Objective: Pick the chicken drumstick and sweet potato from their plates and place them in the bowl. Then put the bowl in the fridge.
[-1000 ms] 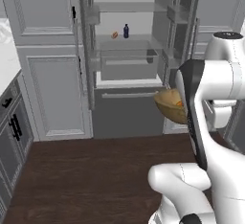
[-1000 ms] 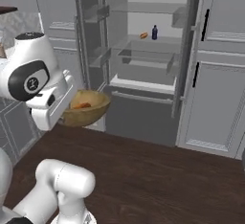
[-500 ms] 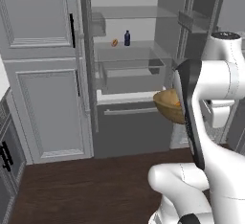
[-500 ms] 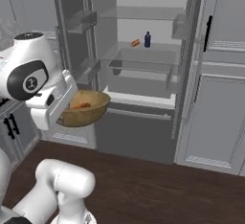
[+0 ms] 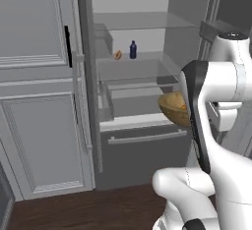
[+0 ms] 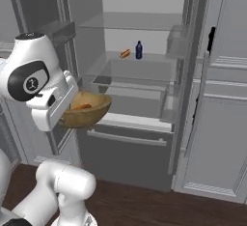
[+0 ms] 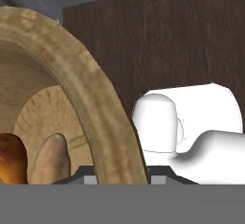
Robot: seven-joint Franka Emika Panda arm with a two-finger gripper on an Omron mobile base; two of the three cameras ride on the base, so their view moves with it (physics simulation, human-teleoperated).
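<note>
Right base view: gripper (image 6: 65, 111) closed on the rim of the bowl (image 6: 87, 110), which is carried level, out in front of the hand, before the open fridge (image 6: 137, 82). An orange-brown piece lies inside the bowl; drumstick or sweet potato, cannot tell. Beyond the bowl, on a fridge shelf: a dark bottle (image 6: 139, 49) beside a small orange item (image 6: 125, 53).

Grey panelled cabinets (image 5: 42, 126) left of open appliance, more cabinets (image 6: 224, 123) on its right. Dark wood floor (image 6: 159, 208) below. Black handle (image 5: 66, 39) on upper door. Flat, even light.
</note>
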